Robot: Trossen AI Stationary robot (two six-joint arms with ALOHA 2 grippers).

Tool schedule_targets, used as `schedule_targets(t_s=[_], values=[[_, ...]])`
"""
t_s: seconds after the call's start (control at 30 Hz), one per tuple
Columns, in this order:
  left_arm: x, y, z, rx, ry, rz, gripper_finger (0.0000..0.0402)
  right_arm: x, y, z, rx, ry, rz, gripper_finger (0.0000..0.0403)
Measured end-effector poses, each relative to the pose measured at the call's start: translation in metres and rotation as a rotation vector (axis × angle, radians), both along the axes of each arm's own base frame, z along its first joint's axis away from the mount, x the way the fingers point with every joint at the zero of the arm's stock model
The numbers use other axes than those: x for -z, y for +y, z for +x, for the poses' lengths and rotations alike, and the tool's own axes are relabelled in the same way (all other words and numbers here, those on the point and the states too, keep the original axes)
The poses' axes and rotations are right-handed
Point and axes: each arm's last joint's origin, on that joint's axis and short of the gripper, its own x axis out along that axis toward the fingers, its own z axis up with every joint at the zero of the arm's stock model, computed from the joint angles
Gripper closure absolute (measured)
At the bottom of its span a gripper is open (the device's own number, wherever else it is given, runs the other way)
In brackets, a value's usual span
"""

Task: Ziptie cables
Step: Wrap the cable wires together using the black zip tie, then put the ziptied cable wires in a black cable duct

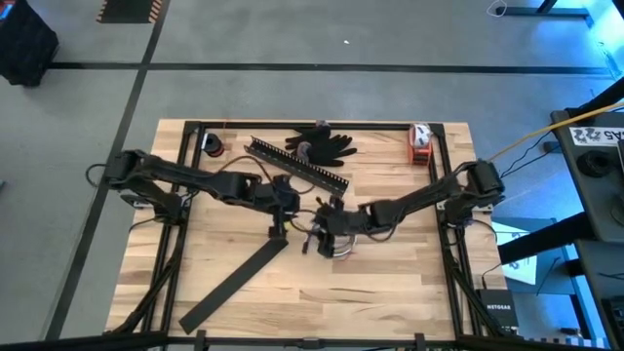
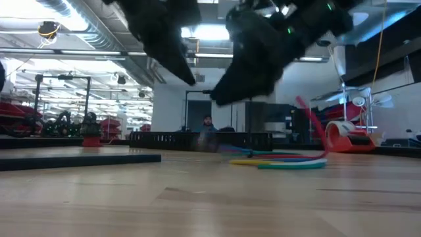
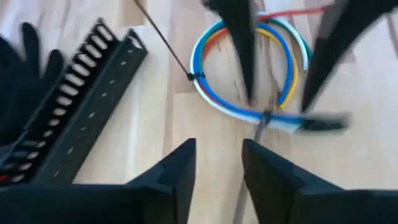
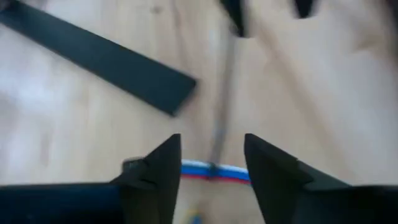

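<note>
The cables (image 3: 249, 74) lie on the table as a small coil of blue, white, yellow and red wires (image 2: 283, 160); one red end rises off the wood. A thin dark ziptie (image 3: 163, 43) circles the coil at one side, its tail sticking out. A second ziptie (image 3: 264, 118) wraps the near side, its grey tail (image 4: 224, 93) lying toward my left gripper. My left gripper (image 3: 219, 168) hangs open just left of the coil (image 1: 339, 246). My right gripper (image 4: 212, 168) hangs open above the coil. Both are blurred.
A black comb-slotted bar (image 1: 297, 164) and a black glove (image 1: 322, 143) lie behind the grippers. A flat black strip (image 1: 234, 283) lies slanting at the near left. A red tape dispenser (image 1: 419, 144) stands at the far right. A person (image 2: 207, 124) sits far off in the room.
</note>
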Motion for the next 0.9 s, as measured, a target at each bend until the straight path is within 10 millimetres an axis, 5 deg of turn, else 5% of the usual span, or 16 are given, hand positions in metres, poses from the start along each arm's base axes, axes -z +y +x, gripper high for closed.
schedule_targets(t_s=[0.23,0.43,0.67,0.9], values=[[-0.035,0.001,-0.032,-0.104,-0.022,-0.103,0.0224,-0.078,-0.021,0.003,-0.107,0.07,-0.213,0.0195],[-0.038,-0.016,-0.043,-0.218,0.002,-0.267,0.0222,-0.108,-0.035,-0.025,-0.223,0.251,-0.319,0.0194],[-0.016,-0.063,-0.027,-0.235,0.017,-0.398,0.0244,-0.094,-0.051,-0.082,-0.183,0.246,-0.364,0.0194],[0.039,-0.098,0.002,-0.364,0.075,-0.492,0.0261,-0.049,-0.052,-0.114,-0.16,0.022,-0.282,0.0194]])
